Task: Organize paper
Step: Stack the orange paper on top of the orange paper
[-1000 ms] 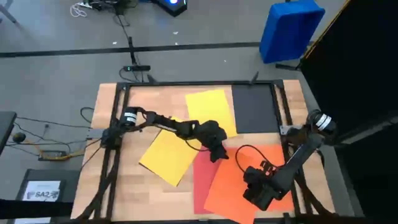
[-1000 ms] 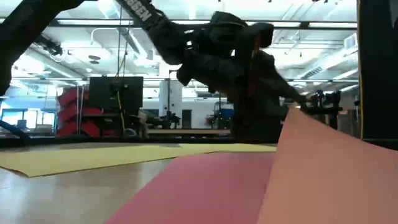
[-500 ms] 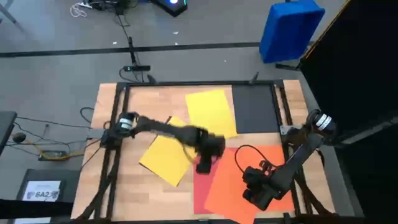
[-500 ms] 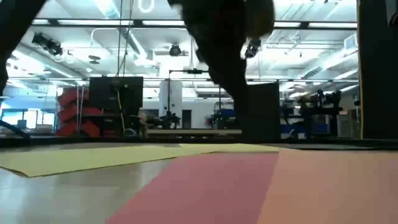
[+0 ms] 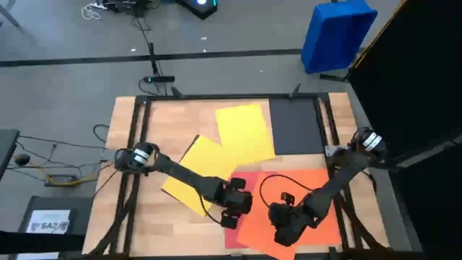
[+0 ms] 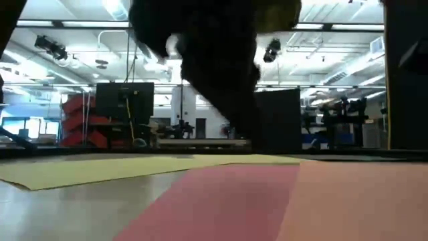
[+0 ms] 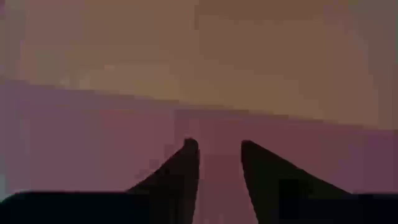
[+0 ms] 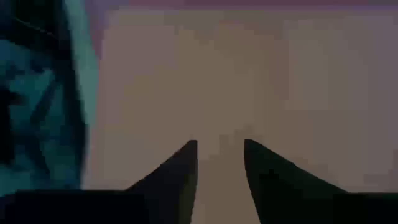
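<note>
On the wooden table (image 5: 130, 217), going from the left, the left arm has swung down and toward the near edge since a second ago: then its gripper hung over the meeting of the yellow and red sheets near the table's middle, and half a second ago it was already lower. The left gripper (image 5: 232, 204) is now over the left part of the red sheet (image 5: 232, 230), near that sheet's edge. In the left wrist view its two fingers (image 7: 180, 171) stand a little apart, with reddish paper showing through the gap and nothing between them.

The tilted yellow sheet (image 5: 189, 177) lies left of centre, its right-hand corner meeting the second yellow sheet (image 5: 244, 130), which sits squarely toward the far side. Beside that, the black sheet (image 5: 296, 126) lies flat at the far right. None of these three has shifted.

The orange sheet (image 5: 317, 188) overlaps the red one at the near right. A second ago the low view showed its edge lifted; now it lies flat.

The right gripper (image 5: 283, 225) has moved a little leftward on the orange sheet, near the left gripper. Its fingers (image 8: 180, 174) are slightly parted, grasping nothing.
</note>
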